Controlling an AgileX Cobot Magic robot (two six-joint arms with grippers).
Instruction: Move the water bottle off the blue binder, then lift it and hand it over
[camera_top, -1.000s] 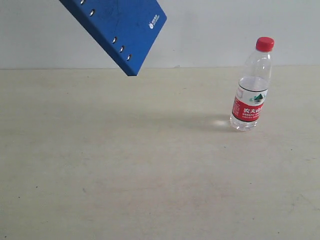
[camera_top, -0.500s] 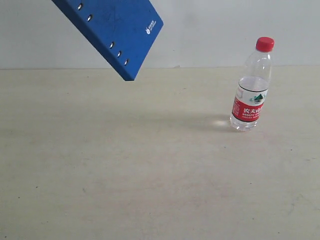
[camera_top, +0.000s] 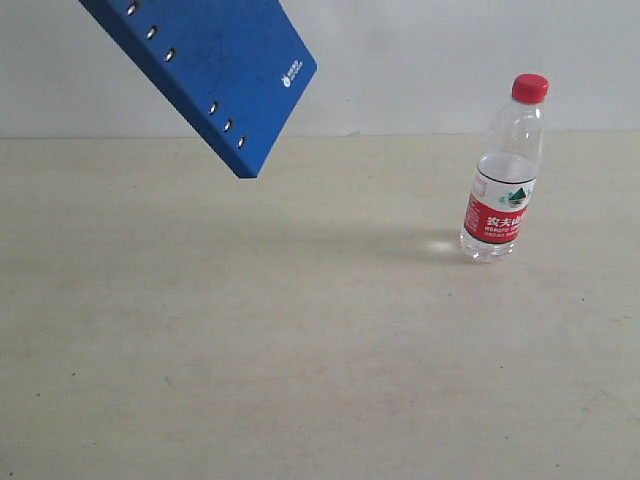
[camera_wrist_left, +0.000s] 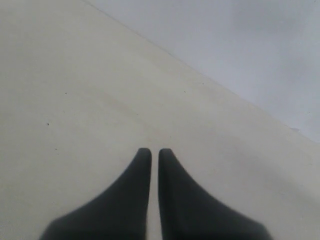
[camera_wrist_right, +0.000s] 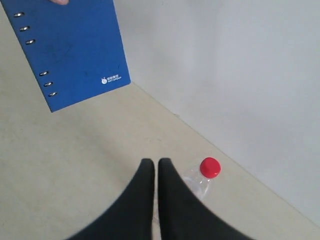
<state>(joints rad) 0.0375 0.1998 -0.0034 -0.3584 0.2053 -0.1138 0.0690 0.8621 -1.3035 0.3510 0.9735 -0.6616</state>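
Hanging tilted, the blue binder (camera_top: 200, 70) may fall; left pincer (camera_wrist_left: 154, 152) and right pincer (camera_wrist_right: 152, 162) are clenched, holding nothing.

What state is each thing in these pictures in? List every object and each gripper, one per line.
water bottle: upright on the table, capped, free of both grippers.
blue binder: closed, tilted, up in the air off the table, apart from the water bottle.
left gripper: shut, empty, over bare table.
right gripper: shut, holding nothing.
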